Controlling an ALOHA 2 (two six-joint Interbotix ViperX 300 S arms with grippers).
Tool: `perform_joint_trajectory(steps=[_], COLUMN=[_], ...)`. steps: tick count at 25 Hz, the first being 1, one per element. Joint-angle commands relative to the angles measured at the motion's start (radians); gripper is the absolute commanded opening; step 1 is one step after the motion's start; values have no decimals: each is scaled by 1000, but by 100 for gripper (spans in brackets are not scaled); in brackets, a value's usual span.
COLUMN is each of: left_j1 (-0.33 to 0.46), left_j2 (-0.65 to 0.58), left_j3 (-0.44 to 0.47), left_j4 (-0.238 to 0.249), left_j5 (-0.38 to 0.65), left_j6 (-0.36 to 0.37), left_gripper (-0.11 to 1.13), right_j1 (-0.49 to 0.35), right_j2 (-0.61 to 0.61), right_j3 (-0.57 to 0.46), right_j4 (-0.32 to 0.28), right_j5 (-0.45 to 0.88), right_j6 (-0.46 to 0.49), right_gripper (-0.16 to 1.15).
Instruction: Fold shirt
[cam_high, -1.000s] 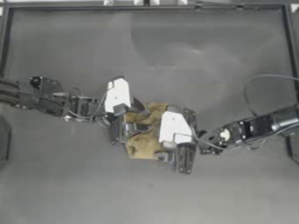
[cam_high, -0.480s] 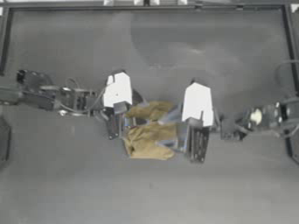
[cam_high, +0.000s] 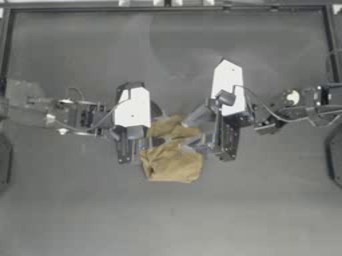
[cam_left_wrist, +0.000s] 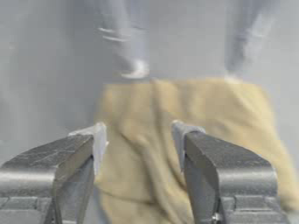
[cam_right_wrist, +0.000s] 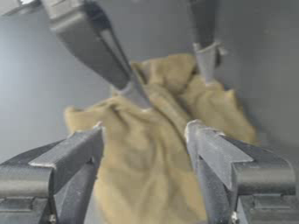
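The dark table carries the shirt, bunched at its middle. Since 0.5 s ago the 2 arms have stayed apart: the right pincer and left pincer flank the cloth, jaws apart, released.

Shirt between spread right gripper jaws, left gripper beyond

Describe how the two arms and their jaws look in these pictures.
Both arms are dark jointed links with thin looping cables. Each wrist carries a white block above the left gripper and right gripper. The wrist views show grey metal jaws with pale tips.
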Motion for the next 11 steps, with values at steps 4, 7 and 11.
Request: perform_joint_trajectory(steps=[4,7,11], left_j1=[-51,-66,-66], left_j2=[-74,-63,-55], left_j3=[0,11,51], left_j4=[-5,-20,-48], left_j5=[5,3,-58], left_j6=[-3,-5,-6], left_gripper=[85,81,75], right_j1=[-95,-146,-155], right_j2=[40,103,178], right_j3=[3,48,135], right_j4=[192,483,818], right_j5=[-166,-362,-568], right_j6=[-198,-488,-885], right_gripper=[90,90,90])
